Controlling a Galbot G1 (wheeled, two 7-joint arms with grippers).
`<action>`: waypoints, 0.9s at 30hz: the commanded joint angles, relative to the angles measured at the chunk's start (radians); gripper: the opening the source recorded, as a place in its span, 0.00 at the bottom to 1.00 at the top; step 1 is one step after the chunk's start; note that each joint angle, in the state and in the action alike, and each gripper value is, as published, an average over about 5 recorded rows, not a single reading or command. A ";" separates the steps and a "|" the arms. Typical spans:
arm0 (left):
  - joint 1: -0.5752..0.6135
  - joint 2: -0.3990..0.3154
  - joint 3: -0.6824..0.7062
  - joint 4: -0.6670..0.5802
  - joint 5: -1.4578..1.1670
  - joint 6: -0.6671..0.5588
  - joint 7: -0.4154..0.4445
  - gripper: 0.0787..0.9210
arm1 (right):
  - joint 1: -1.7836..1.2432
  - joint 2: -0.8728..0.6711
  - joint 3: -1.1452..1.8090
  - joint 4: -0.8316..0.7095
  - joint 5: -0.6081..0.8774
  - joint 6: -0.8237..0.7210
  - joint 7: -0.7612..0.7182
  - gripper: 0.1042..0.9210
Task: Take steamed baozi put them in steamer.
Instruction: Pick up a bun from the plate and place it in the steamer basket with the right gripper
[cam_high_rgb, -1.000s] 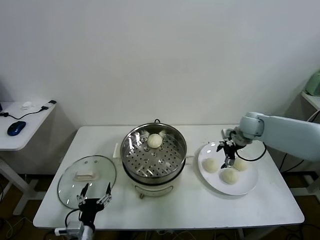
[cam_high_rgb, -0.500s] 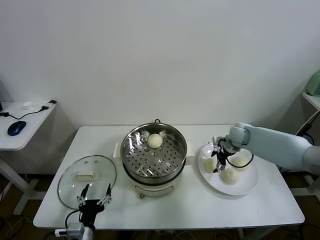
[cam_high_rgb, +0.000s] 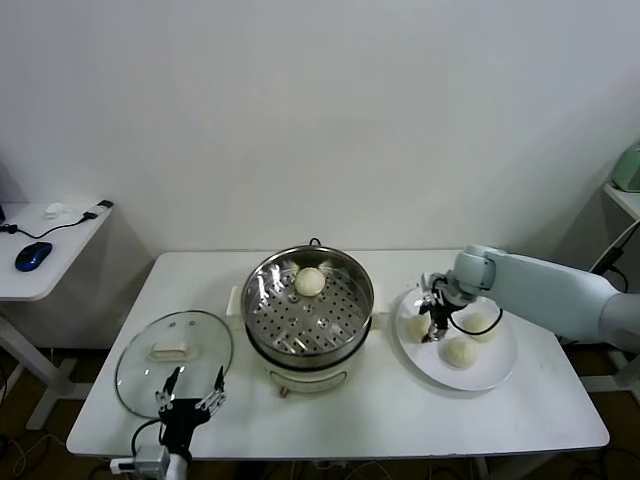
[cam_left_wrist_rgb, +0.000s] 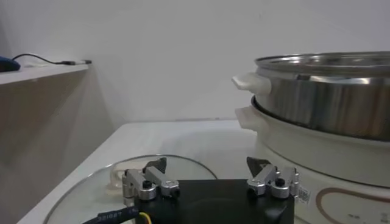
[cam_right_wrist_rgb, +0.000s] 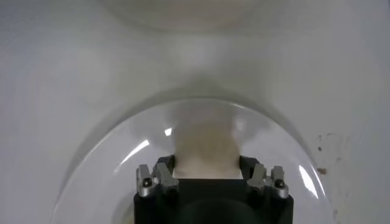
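One steamed baozi (cam_high_rgb: 309, 281) lies at the back of the steamer (cam_high_rgb: 300, 322), a shiny steel pot with a perforated tray on a cream base. Three more sit on the white plate (cam_high_rgb: 492, 373) to its right. My right gripper (cam_high_rgb: 432, 324) is down at the plate's left side, starting to close on the leftmost baozi (cam_high_rgb: 415, 327). The right wrist view shows that baozi (cam_right_wrist_rgb: 206, 145) between the gripper (cam_right_wrist_rgb: 206, 167) fingers above the plate (cam_right_wrist_rgb: 116, 164). The other two baozi (cam_high_rgb: 461, 351) (cam_high_rgb: 481, 326) lie free. My left gripper (cam_high_rgb: 188, 393) hangs open at the table's front left, over the glass lid's edge.
The round glass lid (cam_high_rgb: 172, 352) lies flat left of the steamer, and the left wrist view shows it (cam_left_wrist_rgb: 91, 185) under the open left gripper (cam_left_wrist_rgb: 207, 165), beside the steamer wall (cam_left_wrist_rgb: 332, 97). A side table with a blue mouse (cam_high_rgb: 32, 256) stands far left.
My right gripper moved left across the plate, from between the baozi to the leftmost one, and began to close on it. The left arm stayed still.
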 joint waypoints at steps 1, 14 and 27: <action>0.000 0.000 0.000 -0.001 0.001 0.001 0.000 0.88 | 0.304 -0.018 -0.171 0.101 0.099 0.007 -0.064 0.71; -0.007 0.008 0.007 -0.012 -0.004 0.011 0.002 0.88 | 0.790 0.225 -0.318 0.348 0.566 -0.103 -0.072 0.71; -0.017 0.021 0.016 -0.019 -0.003 0.001 0.011 0.88 | 0.416 0.584 -0.164 0.179 0.600 -0.263 0.153 0.71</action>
